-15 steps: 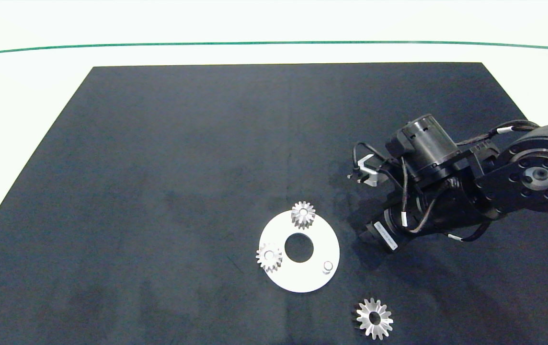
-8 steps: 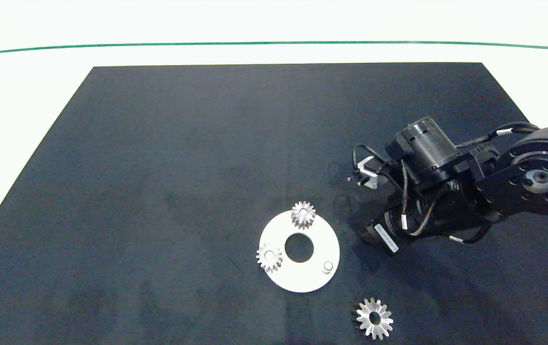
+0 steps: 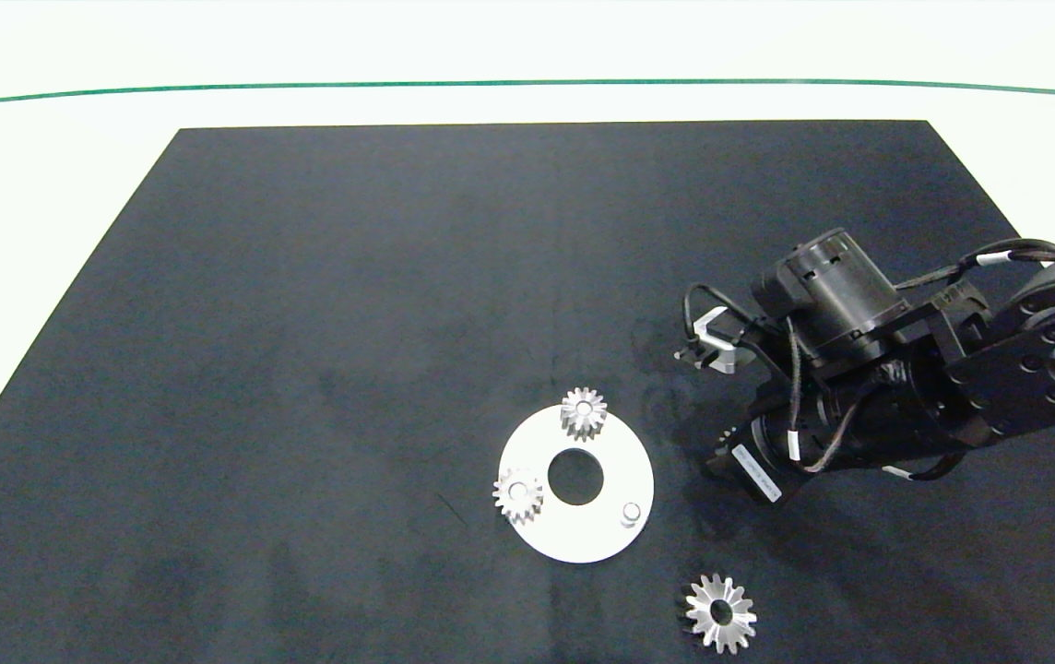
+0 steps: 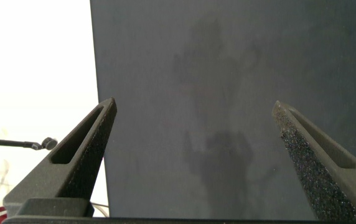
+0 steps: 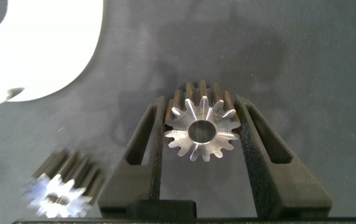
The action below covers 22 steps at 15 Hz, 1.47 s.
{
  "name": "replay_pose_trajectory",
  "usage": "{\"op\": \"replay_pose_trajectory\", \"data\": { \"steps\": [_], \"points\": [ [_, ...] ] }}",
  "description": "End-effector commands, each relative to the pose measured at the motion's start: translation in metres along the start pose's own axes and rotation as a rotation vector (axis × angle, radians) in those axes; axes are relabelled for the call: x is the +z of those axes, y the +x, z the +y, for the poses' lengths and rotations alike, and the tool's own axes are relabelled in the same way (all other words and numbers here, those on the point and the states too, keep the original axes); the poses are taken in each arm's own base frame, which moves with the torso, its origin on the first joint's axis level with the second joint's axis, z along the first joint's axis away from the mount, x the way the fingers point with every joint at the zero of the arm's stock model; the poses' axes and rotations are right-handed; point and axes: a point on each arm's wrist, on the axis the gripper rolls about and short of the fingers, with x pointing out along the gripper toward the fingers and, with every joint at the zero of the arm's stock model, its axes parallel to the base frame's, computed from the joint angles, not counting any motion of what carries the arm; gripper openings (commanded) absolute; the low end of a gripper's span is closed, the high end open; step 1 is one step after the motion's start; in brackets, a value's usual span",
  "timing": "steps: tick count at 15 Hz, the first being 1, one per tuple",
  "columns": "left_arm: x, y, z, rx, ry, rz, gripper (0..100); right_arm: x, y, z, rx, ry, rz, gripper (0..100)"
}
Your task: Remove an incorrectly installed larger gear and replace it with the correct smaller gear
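The smaller gear (image 5: 201,127), silver with short teeth, sits between the fingers of my right gripper (image 5: 201,102), which is shut on it. In the head view the right arm (image 3: 823,304) hides this gear, just right of the white round plate (image 3: 601,539). The plate carries two other small gears (image 3: 583,412) (image 3: 518,494) and one bare peg (image 3: 631,513). The larger gear (image 3: 720,613) lies flat on the black mat near the front edge; the right wrist view shows it as a blurred gear (image 5: 60,186). My left gripper (image 4: 193,106) is open over the mat's edge.
The black mat (image 3: 352,277) covers most of the white table, with a green line (image 3: 306,88) along the far side. The plate has a wide centre hole (image 3: 575,476). The plate's rim (image 5: 53,68) shows in the right wrist view.
The right arm has drifted to the right and slightly toward the front edge, away from the plate. The gears on the plate and the larger gear have not moved.
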Motion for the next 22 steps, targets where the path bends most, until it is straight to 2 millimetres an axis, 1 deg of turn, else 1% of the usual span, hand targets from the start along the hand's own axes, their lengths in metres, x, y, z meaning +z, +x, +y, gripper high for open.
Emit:
{"op": "replay_pose_trajectory", "data": {
  "steps": [1, 4, 7, 8, 9, 12, 14, 15, 16, 18, 22],
  "points": [
    [0.000, 0.001, 0.000, 0.000, 0.001, 0.007, 100, 0.005, -0.019, 0.001, 0.000, -0.027, -0.064, 25],
    [0.000, 0.000, 0.000, 0.000, 0.001, 0.007, 100, 0.016, -0.026, 0.014, 0.027, -0.059, -0.110, 25],
    [0.000, 0.000, 0.000, 0.000, 0.001, 0.005, 100, 0.030, -0.033, 0.035, 0.064, -0.108, -0.158, 25],
    [0.000, 0.000, 0.000, 0.001, 0.001, 0.004, 100, 0.032, -0.033, 0.038, 0.069, -0.117, -0.159, 25],
    [0.000, 0.001, 0.000, -0.001, 0.001, 0.006, 100, 0.038, -0.036, 0.047, 0.085, -0.140, -0.158, 25],
    [0.000, 0.001, 0.000, 0.000, 0.001, 0.008, 100, 0.047, -0.032, 0.061, 0.108, -0.175, -0.149, 25],
    [0.000, 0.000, 0.000, 0.000, 0.001, 0.005, 100, 0.051, -0.035, 0.068, 0.123, -0.202, -0.136, 25],
    [0.000, 0.000, 0.000, 0.000, 0.001, 0.005, 100, 0.052, -0.035, 0.069, 0.124, -0.204, -0.133, 25],
    [0.000, 0.000, 0.000, 0.001, 0.001, 0.002, 100, 0.049, -0.040, 0.074, 0.139, -0.234, -0.080, 25],
    [0.001, 0.000, 0.000, 0.002, 0.001, -0.001, 100, 0.046, -0.043, 0.077, 0.147, -0.249, -0.066, 25],
    [0.001, -0.001, 0.000, 0.004, 0.000, -0.008, 100, 0.036, -0.032, 0.080, 0.152, -0.260, -0.005, 25]
  ]
}}
